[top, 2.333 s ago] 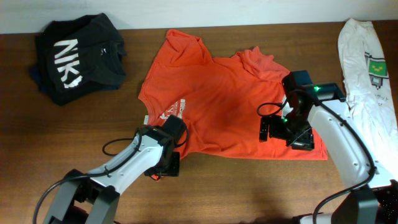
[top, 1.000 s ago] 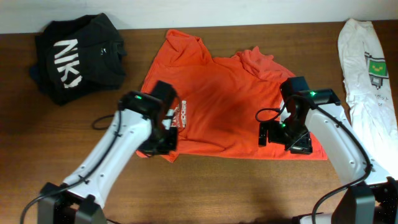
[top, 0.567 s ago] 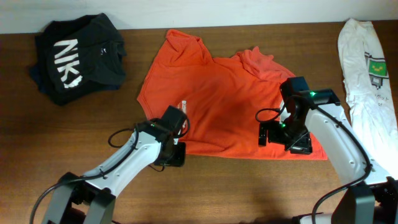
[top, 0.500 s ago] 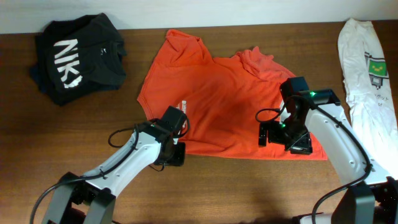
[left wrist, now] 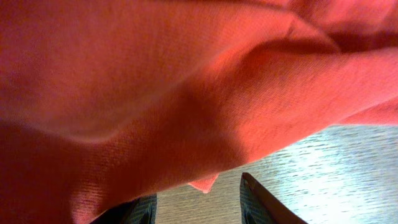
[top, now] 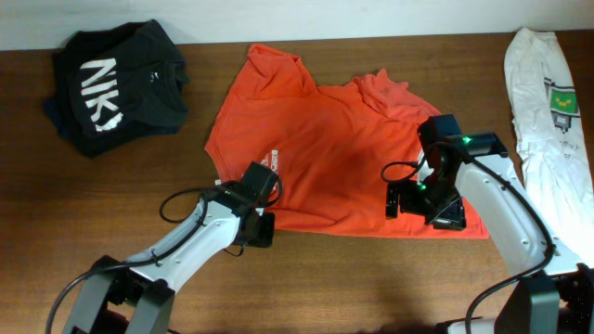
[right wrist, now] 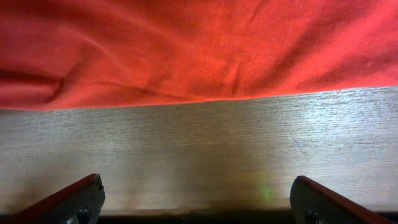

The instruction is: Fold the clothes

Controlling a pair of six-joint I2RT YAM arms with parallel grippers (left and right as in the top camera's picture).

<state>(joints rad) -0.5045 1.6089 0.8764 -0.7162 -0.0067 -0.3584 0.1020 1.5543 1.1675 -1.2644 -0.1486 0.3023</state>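
Note:
The orange-red T-shirt lies spread on the brown table, with small white lettering near its lower left. My left gripper is low at the shirt's lower-left hem. In the left wrist view the orange cloth fills most of the picture and drapes over one finger. The left gripper is open, with bare table and a small cloth corner between its jaws. My right gripper is at the shirt's lower-right hem. In the right wrist view it is wide open over bare table, with the hem just beyond it.
A black T-shirt with large white letters lies bunched at the back left. A white T-shirt with a green print lies along the right edge. The table's far edge meets a pale wall.
A second ago the left arm was raised over the shirt's left side; it is now down at the lower-left hem. The right arm has not moved.

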